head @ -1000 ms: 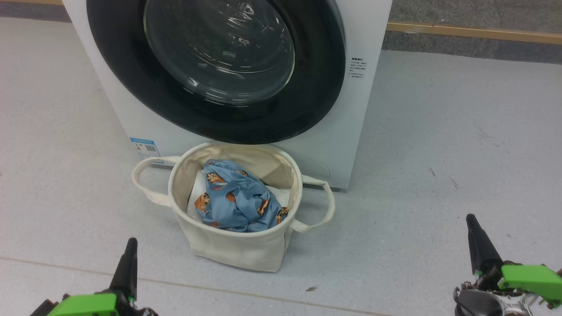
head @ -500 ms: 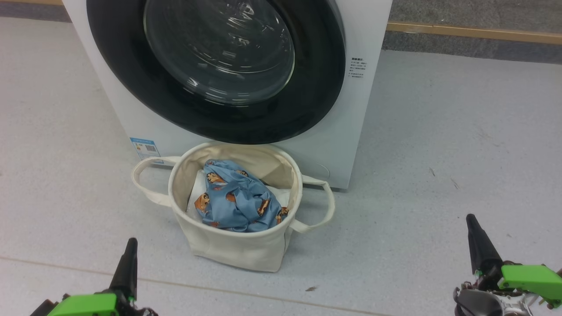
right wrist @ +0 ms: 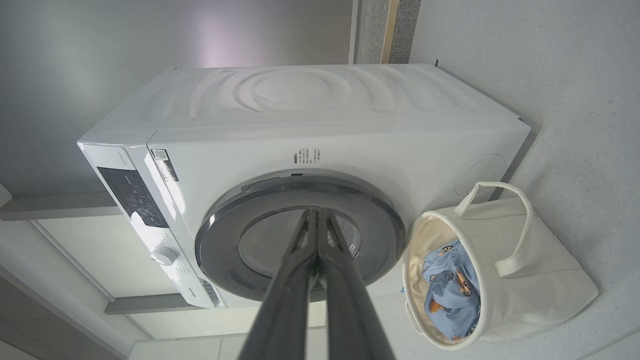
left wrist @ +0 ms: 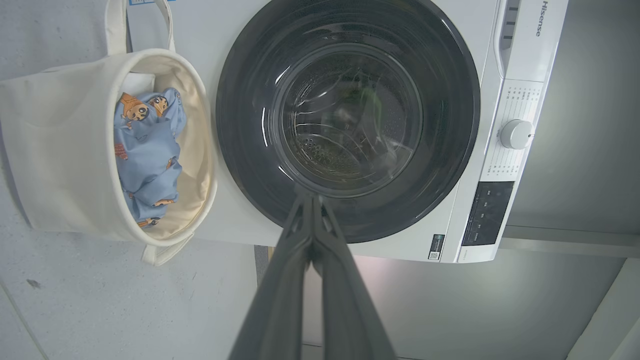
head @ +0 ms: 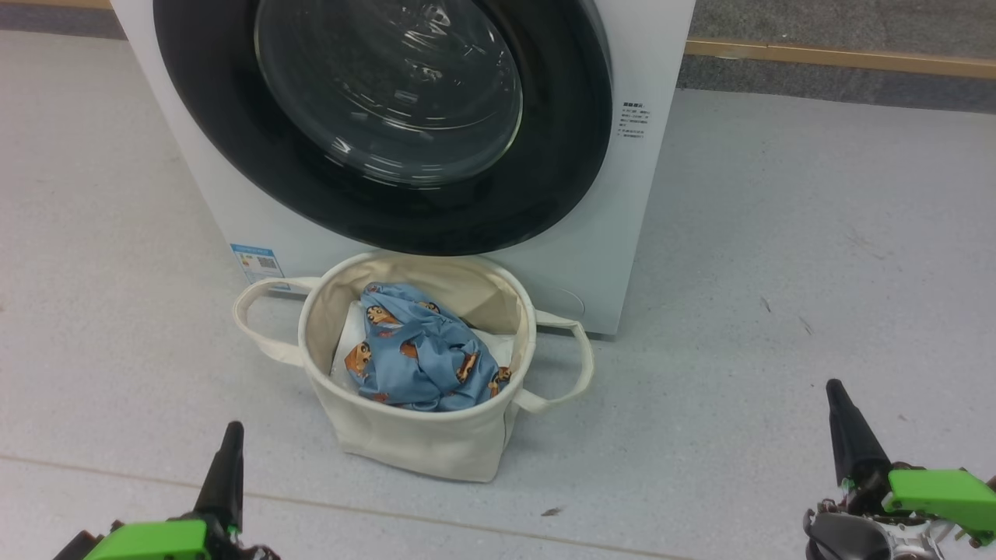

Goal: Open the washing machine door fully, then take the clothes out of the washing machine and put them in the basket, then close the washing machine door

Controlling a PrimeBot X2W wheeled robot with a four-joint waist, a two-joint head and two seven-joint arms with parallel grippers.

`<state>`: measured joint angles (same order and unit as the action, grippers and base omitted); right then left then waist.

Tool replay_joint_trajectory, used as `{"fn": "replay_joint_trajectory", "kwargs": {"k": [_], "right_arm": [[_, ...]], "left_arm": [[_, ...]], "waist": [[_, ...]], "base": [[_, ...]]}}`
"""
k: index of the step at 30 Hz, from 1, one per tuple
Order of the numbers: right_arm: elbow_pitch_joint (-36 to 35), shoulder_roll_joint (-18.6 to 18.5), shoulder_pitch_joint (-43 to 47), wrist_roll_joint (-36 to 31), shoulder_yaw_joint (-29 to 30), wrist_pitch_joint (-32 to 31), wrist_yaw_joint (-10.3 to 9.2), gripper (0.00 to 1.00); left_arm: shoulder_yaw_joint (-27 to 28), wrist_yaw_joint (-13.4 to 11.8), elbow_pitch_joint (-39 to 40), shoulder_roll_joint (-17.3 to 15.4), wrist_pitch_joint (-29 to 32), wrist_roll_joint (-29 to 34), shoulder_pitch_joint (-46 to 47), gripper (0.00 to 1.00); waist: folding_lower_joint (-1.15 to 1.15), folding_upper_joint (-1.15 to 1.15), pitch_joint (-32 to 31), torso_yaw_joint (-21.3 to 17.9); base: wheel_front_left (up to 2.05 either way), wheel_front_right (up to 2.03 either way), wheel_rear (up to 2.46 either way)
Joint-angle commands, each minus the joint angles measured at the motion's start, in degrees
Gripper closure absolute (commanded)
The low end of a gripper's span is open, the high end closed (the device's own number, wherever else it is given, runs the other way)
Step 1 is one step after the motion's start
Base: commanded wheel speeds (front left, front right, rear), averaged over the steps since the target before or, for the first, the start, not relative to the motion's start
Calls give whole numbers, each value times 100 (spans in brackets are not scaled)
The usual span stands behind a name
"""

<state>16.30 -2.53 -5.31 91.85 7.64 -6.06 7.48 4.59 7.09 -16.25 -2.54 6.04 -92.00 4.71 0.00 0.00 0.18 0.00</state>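
Closing stage. The door (head: 385,93) of the washing machine (head: 650,62), upper centre of the head view, sits shut; the clothes (head: 420,358) lie in the basket (head: 420,443) at centre. All three steps appear done, so no further move seems called for. The left gripper (head: 232,432), lower left, and right gripper (head: 834,389), lower right, are pressed together, empty. The brand "Hisense" (left wrist: 544,19) reads at upper right of the left wrist view; the front label (head: 634,120) is too small to read.

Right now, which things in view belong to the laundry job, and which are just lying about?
Job: washing machine; washing machine door, shut; basket; clothes, inside the basket.
Lying about: white sheet under the clothes; dark scrap on the floor.
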Motion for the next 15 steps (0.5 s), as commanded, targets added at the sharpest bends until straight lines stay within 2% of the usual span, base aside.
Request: {"fn": "replay_joint_trajectory", "kwargs": {"k": [1, 15], "right_arm": [[-228, -34, -87, 33, -114, -42, 1, 100], [-228, -34, -87, 33, -114, -42, 1, 100]], "left_arm": [[192, 40, 222, -33, 44, -18, 148, 100], [192, 40, 222, -33, 44, -18, 148, 100]], "waist": [[0, 0, 0, 0], [0, 0, 0, 0]], "base": [[0, 0, 0], [0, 0, 0]]}}
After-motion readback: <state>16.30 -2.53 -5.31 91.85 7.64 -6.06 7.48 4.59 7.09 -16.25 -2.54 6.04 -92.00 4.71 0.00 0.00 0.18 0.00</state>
